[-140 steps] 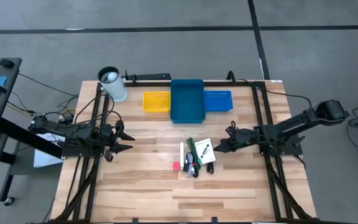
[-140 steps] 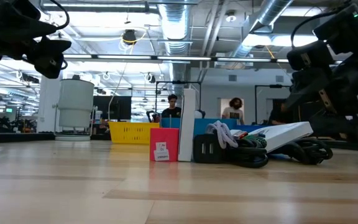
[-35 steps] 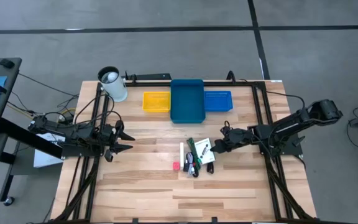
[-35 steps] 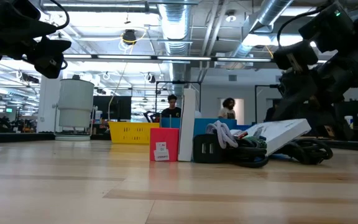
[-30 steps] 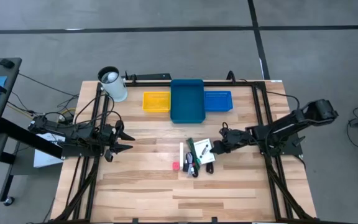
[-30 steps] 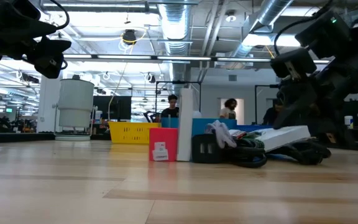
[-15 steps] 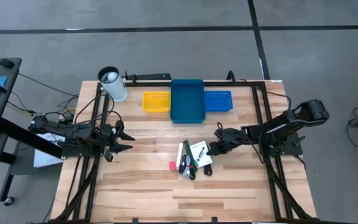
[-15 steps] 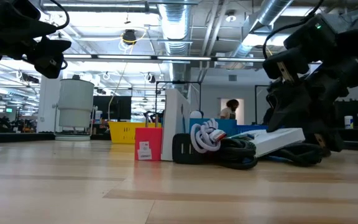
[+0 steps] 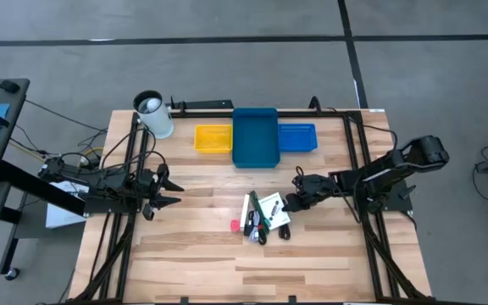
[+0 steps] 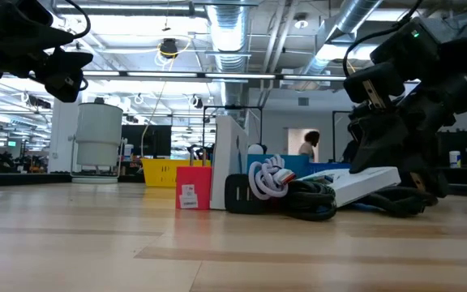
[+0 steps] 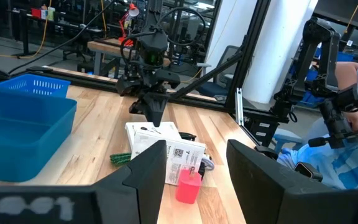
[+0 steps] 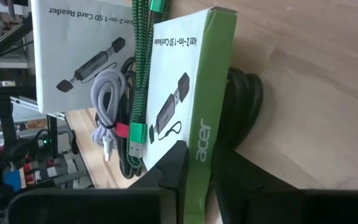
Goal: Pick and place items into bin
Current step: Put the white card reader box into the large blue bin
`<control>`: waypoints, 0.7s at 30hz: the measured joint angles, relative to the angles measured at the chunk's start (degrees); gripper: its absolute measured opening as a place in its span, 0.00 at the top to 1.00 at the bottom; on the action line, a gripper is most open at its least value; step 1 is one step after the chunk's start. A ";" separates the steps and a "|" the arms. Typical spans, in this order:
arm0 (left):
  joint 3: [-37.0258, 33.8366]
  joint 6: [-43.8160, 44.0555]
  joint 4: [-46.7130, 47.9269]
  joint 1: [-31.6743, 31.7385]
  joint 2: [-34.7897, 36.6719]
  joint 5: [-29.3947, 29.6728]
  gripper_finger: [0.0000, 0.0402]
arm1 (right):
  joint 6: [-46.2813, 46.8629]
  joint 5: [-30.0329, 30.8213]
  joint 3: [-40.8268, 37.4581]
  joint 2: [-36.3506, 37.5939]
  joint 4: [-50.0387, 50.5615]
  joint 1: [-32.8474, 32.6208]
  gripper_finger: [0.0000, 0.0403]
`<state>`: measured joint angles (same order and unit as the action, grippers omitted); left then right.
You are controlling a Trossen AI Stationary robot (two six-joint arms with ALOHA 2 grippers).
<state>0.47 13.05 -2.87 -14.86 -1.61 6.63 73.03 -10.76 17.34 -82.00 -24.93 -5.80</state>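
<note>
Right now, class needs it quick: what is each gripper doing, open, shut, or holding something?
Left gripper: open, holding nothing, waiting at the table's left side.
Right gripper: closed on the edge of a white card reader box in the pile.

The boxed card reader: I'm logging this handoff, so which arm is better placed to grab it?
Right. The right pincer is at the boxed card reader; the left pincer waits far off by the table's left edge.
</note>
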 joint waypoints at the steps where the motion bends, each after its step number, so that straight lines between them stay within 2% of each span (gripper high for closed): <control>1: 0.00 0.01 -0.02 0.01 0.00 0.00 0.60 | -0.01 0.02 0.00 0.09 0.06 0.00 0.87; 12: 0.00 0.01 -0.02 0.00 0.00 0.00 0.60 | -1.71 3.37 -0.11 8.79 8.42 0.33 0.87; 21: 0.00 0.00 -0.02 0.00 0.00 0.00 0.60 | -6.24 5.62 1.36 15.84 10.27 2.41 0.87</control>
<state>0.47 13.05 -2.90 -14.86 -1.61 6.63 66.80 -5.15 18.70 -66.15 -14.66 -3.39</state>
